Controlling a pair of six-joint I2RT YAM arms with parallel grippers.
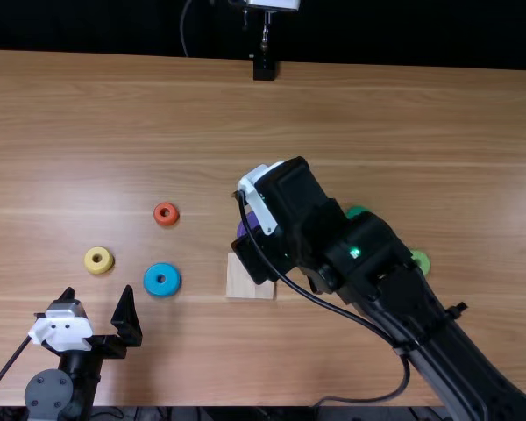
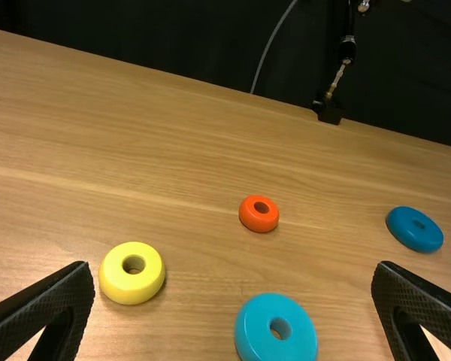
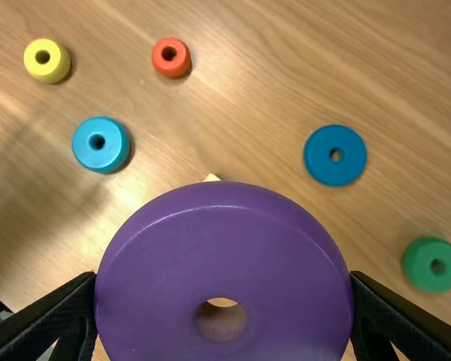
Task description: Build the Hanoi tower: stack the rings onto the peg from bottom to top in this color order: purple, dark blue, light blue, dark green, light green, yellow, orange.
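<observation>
Purple ring (image 3: 222, 248) is gripped by the right pincer (image 3: 222, 278), well in from the worktop (image 1: 377, 114) edges, so step one imo. Next, centre it over the wooden base (image 1: 248, 281). Left pincer (image 1: 97, 294) is released.

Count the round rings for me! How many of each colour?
Purple round plastic-looking ring: 1
Dark blue round plastic-looking ring: 1
Light blue round plastic-looking ring: 1
Dark green round plastic-looking ring: 1
Light green round plastic-looking ring: 1
Yellow round plastic-looking ring: 1
Orange round plastic-looking ring: 1
Total: 7
</observation>
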